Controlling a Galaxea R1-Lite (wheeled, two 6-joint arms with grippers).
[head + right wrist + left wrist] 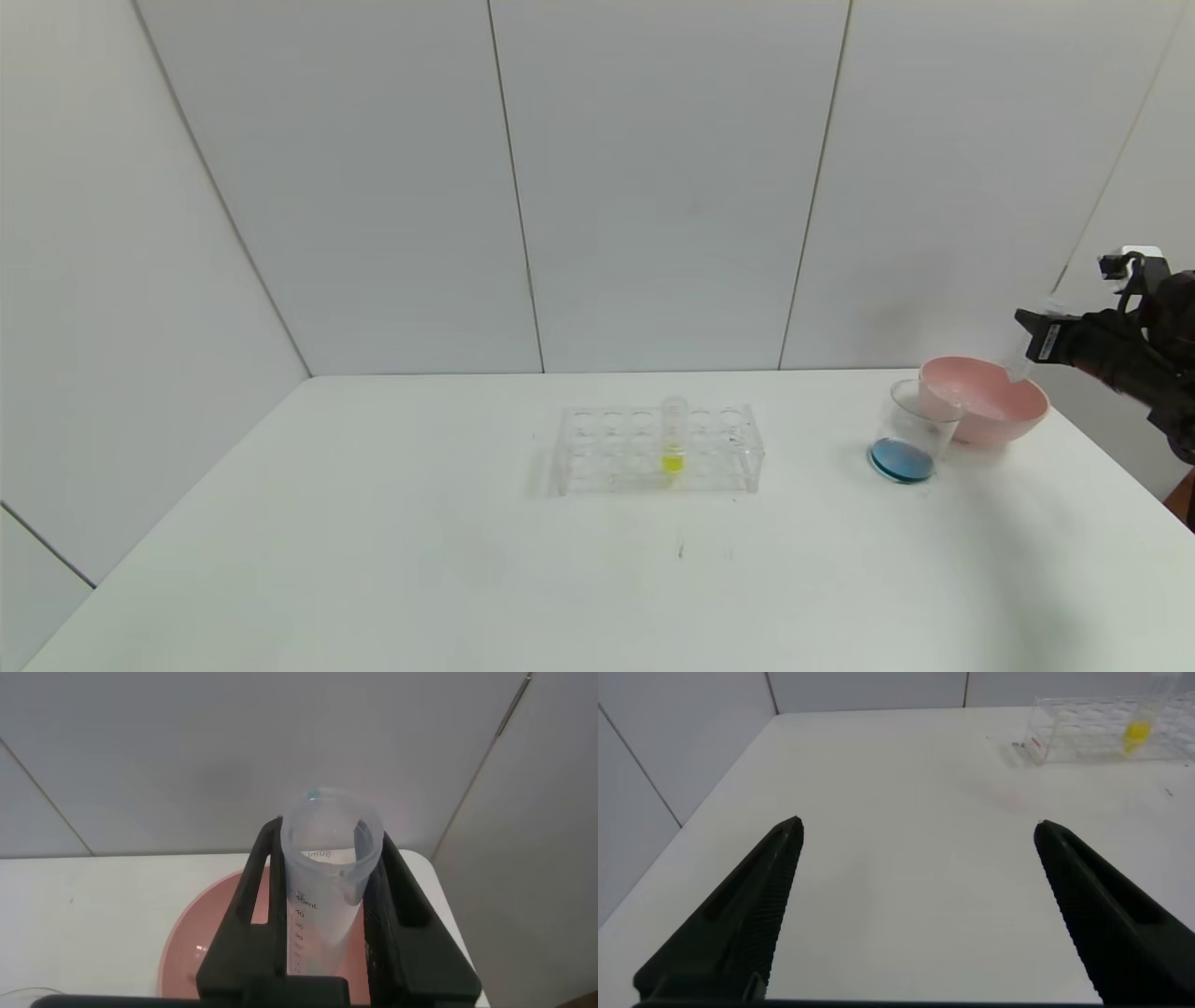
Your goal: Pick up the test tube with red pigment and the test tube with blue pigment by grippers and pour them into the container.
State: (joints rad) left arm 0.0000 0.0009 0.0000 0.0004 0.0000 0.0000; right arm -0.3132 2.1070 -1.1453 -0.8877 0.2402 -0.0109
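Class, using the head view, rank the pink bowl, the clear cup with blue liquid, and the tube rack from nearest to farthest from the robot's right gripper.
1. Pink bowl, just below the right gripper, at the table's right edge.
2. Clear cup, touching the bowl's left side.
3. Tube rack, mid-table, holding a yellow tube.

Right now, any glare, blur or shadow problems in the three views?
Head view: even, soft light, faint shadow beside the container; the right gripper sits at the frame edge, slightly smeared. Left wrist view: the left gripper fingers are near and soft, the tube rack far off. Right wrist view: the empty tube reads clearly, no glare.
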